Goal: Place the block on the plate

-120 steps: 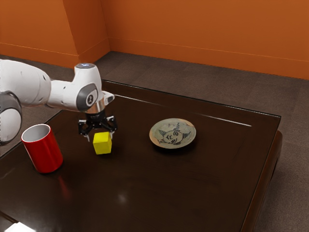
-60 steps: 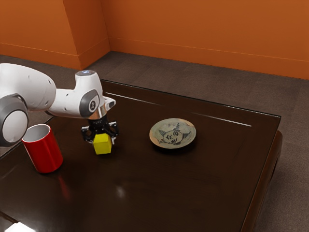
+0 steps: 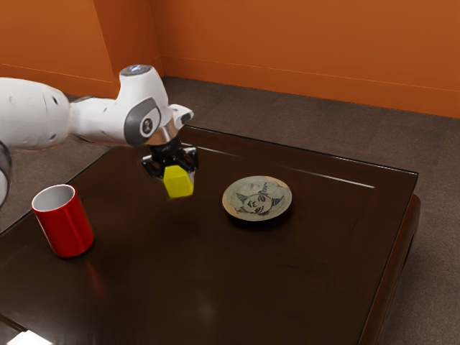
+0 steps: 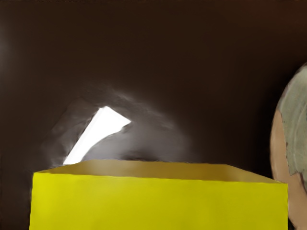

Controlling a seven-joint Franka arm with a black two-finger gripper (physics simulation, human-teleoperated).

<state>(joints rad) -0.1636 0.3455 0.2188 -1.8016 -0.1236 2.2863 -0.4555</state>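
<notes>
Over the dark table [image 3: 302, 287], just short of the plate [image 3: 257, 199] in the exterior view, we have the yellow block [image 3: 178, 185] up in our gripper [image 3: 178, 175]. Claw is closed on it, a finger on either side, grip looks OK. Block reads as clear of the tabletop, beside the plate and apart from it, not over it.

Status: pick done, lift done as far as we can tell. Left: carry across toward the exterior view's right, get over the plate, lower, let go, back off. Call it about halfway. Plate is bare, so nothing to work around on it. Red cup [image 3: 65, 226] is well apart, toward the exterior view's left, off our likely path.

Orientation: block is close to a cube, so we can't name a long axis. Exterior view has it slightly tilted, lower end leaning to that view's right, one corner edge roughly facing the camera. Wrist view gives us a broad flat side, square to the hand.

Risk, our guess: set down at that tilt, it lands on an edge and rocks on the dished plate. We should level the hand first.
</notes>
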